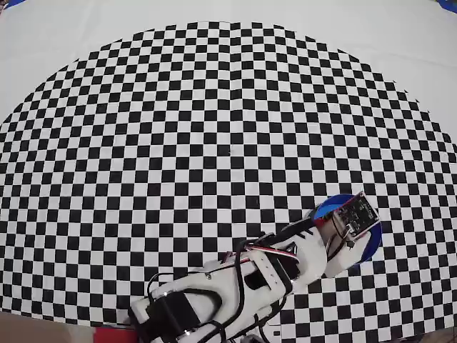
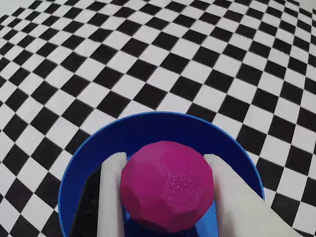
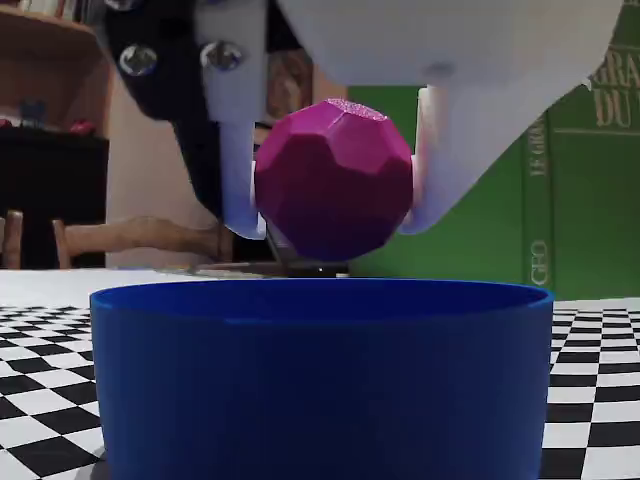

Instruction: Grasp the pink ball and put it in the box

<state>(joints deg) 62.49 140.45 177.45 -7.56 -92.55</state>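
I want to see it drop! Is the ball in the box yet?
Not yet. The gripper holds the ball above the box.

Home room, wooden shelf [image 3: 45, 40] with oddments, wooden chairs [image 3: 120, 240], green book [image 3: 590, 170], checkered tabletop [image 1: 214, 128]

You see a black-and-white checkered mat [image 1: 214, 143] spread as a wide rounded shape over a pale table [image 1: 57, 43], and it fills the wrist view too. In the fixed view a green book [image 3: 580, 180] with pale lettering stands behind on the right, with a wooden shelf [image 3: 50, 40] and wooden chair [image 3: 120, 240] at the left.
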